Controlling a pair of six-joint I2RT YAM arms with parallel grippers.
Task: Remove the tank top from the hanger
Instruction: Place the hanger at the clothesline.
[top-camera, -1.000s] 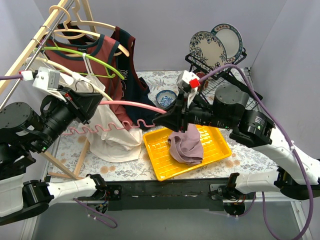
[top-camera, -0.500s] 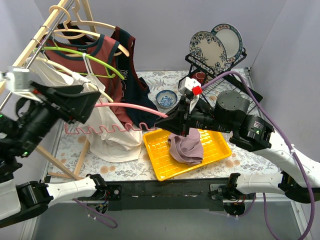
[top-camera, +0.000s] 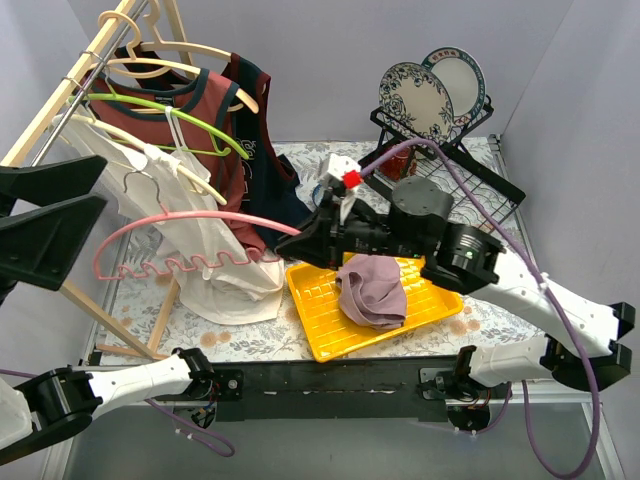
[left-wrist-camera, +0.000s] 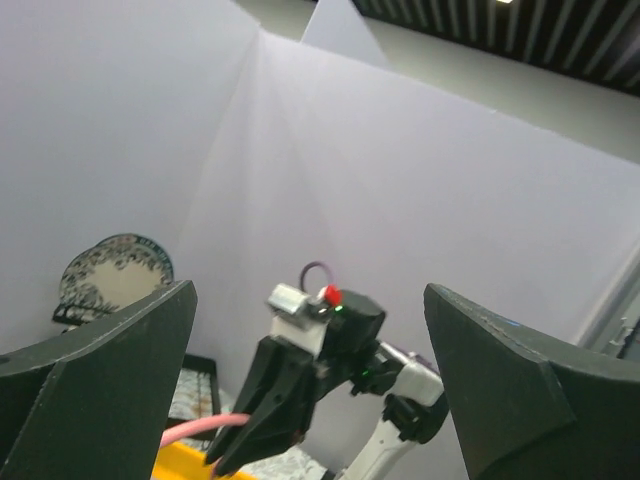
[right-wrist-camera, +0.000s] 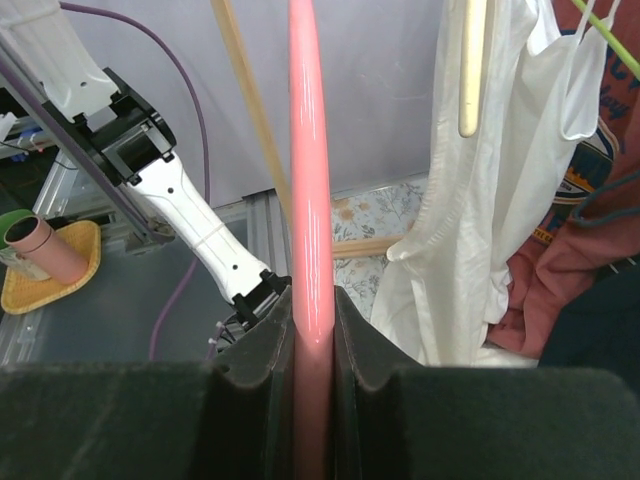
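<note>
The pink hanger (top-camera: 190, 215) is bare and hangs level over the left half of the table. My right gripper (top-camera: 297, 243) is shut on its right end. In the right wrist view the pink bar (right-wrist-camera: 310, 190) runs straight up between the closed jaws of that gripper (right-wrist-camera: 312, 312). The mauve tank top (top-camera: 372, 292) lies crumpled in the yellow tray (top-camera: 317, 310), apart from the hanger. My left gripper (top-camera: 95, 188) stands open at the far left, clear of the hanger's hook end. In the left wrist view that gripper (left-wrist-camera: 308, 300) holds nothing between its wide fingers (left-wrist-camera: 110, 350).
A wooden clothes rail (top-camera: 60, 100) at the back left carries cream and green hangers with white (top-camera: 215, 250), maroon (top-camera: 205, 120) and navy (top-camera: 262, 160) garments. A wire dish rack (top-camera: 455, 150) with plates stands at the back right. A small blue bowl (top-camera: 330, 195) sits behind the tray.
My left gripper has opened, let go of the pink hanger and drawn back to the left. The right gripper has carried its end of the hanger leftward and stays shut on it.
</note>
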